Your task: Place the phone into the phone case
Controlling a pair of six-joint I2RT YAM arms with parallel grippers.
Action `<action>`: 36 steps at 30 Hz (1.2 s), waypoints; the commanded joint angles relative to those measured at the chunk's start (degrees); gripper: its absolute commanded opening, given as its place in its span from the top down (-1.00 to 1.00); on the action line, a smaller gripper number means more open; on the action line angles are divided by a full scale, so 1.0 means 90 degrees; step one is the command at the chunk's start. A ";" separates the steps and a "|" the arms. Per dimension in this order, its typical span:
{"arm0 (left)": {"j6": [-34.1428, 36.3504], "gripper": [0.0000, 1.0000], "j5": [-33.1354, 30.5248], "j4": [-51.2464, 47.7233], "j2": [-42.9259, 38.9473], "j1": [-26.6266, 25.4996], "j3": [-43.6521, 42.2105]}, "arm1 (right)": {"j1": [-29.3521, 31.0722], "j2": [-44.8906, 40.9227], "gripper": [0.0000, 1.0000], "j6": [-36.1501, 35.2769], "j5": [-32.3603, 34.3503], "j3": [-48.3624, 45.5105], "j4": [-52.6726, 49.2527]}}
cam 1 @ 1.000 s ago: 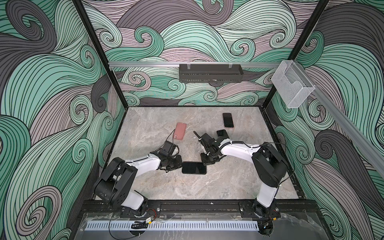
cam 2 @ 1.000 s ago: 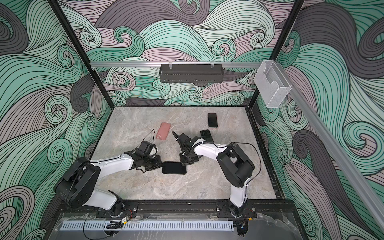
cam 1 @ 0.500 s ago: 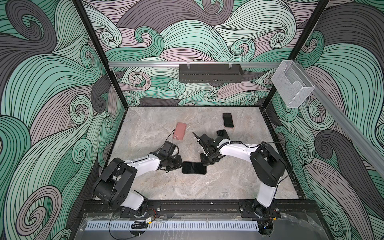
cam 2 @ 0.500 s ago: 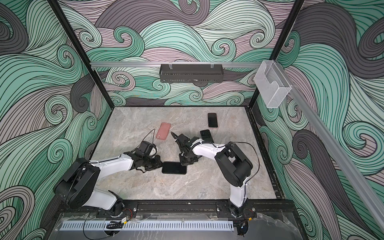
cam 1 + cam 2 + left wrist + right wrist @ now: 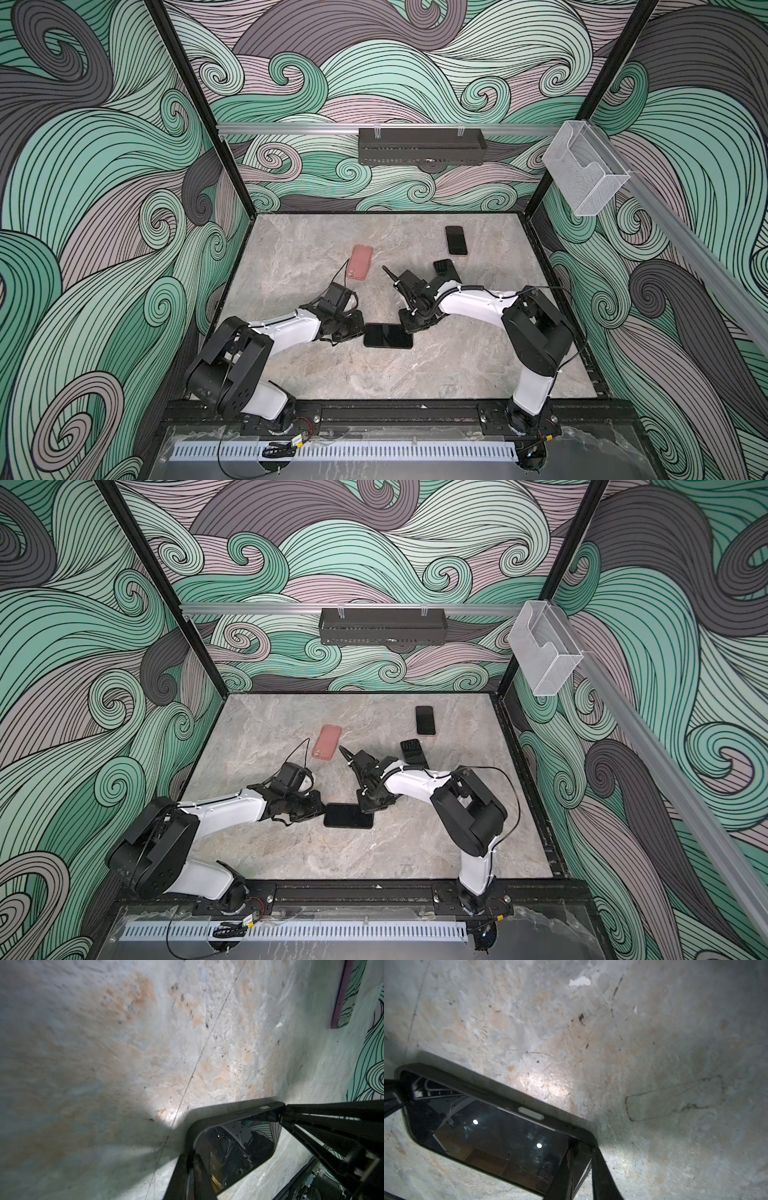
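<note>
A black phone (image 5: pixel 387 335) (image 5: pixel 348 816) lies flat near the table's middle, its glass screen (image 5: pixel 234 1147) (image 5: pixel 500 1136) seated inside the black phone case's rim (image 5: pixel 239 1108) (image 5: pixel 529 1109). My left gripper (image 5: pixel 360 330) (image 5: pixel 322 810) (image 5: pixel 191 1157) is shut on the case's left end. At the far right corner my right gripper (image 5: pixel 409 326) (image 5: pixel 368 806) (image 5: pixel 582 1148) pinches the case rim, one finger over the screen and the other outside. Each wrist view shows the opposite gripper at the far corner.
A pink case (image 5: pixel 360 262) (image 5: pixel 327 748) lies behind the left gripper. A second black phone (image 5: pixel 456 240) (image 5: pixel 425 720) and a dark textured case (image 5: pixel 445 268) (image 5: pixel 412 750) lie at the back right. Patterned walls close in the table (image 5: pixel 415 374).
</note>
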 commanded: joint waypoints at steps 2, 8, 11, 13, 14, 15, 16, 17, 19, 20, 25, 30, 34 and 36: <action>-0.0013 0.78 -0.0009 -0.0194 -0.0108 -0.0085 0.0036 | 0.0278 0.0208 0.61 -0.0244 -0.0441 -0.0094 -0.0118; -0.0039 0.78 -0.0053 -0.0212 -0.0140 -0.0083 0.0018 | 0.0220 -0.0233 0.61 -0.0299 -0.0245 0.0184 -0.0399; -0.0053 0.78 -0.0094 -0.0219 -0.0161 -0.0074 -0.0030 | 0.0163 -0.0385 0.61 -0.0294 -0.0159 0.0158 -0.0425; -0.0057 0.78 -0.0106 -0.0230 -0.0165 -0.0079 -0.0041 | 0.0122 -0.0478 0.62 -0.0286 -0.0073 0.0101 -0.0423; -0.0043 0.78 -0.0107 -0.0251 -0.0165 -0.0079 -0.0045 | 0.0098 -0.0511 0.63 -0.0279 -0.0030 0.0071 -0.0428; -0.0050 0.78 -0.0115 -0.0255 -0.0160 -0.0082 -0.0040 | 0.0074 -0.0526 0.63 -0.0282 0.0030 0.0034 -0.0427; -0.0040 0.78 -0.0116 -0.0262 -0.0160 -0.0080 -0.0042 | 0.0055 -0.0537 0.64 -0.0277 0.0088 -0.0003 -0.0423; -0.0035 0.77 -0.0121 -0.0279 -0.0160 -0.0078 -0.0044 | 0.0020 -0.0553 0.65 -0.0280 0.0133 -0.0040 -0.0429; -0.0040 0.78 -0.0126 -0.0281 -0.0160 -0.0078 -0.0044 | -0.0051 -0.0523 0.67 -0.0282 0.0151 -0.0104 -0.0430; -0.0040 0.78 -0.0135 -0.0272 -0.0162 -0.0078 -0.0046 | -0.0085 -0.0505 0.68 -0.0291 0.0138 -0.0137 -0.0423; -0.0037 0.78 -0.0126 -0.0269 -0.0160 -0.0084 -0.0031 | -0.0157 -0.0326 0.69 -0.0349 0.0143 -0.0213 -0.0381; -0.0035 0.78 -0.0126 -0.0281 -0.0160 -0.0082 -0.0030 | -0.0203 -0.0215 0.69 -0.0308 -0.0063 -0.0319 -0.0148; -0.0039 0.78 -0.0136 -0.0294 -0.0160 -0.0078 -0.0053 | -0.0228 -0.0242 0.69 -0.0268 -0.0202 -0.0372 -0.0030; -0.0037 0.78 -0.0146 -0.0299 -0.0160 -0.0083 -0.0056 | -0.0235 -0.0251 0.69 -0.0257 -0.0232 -0.0371 0.0001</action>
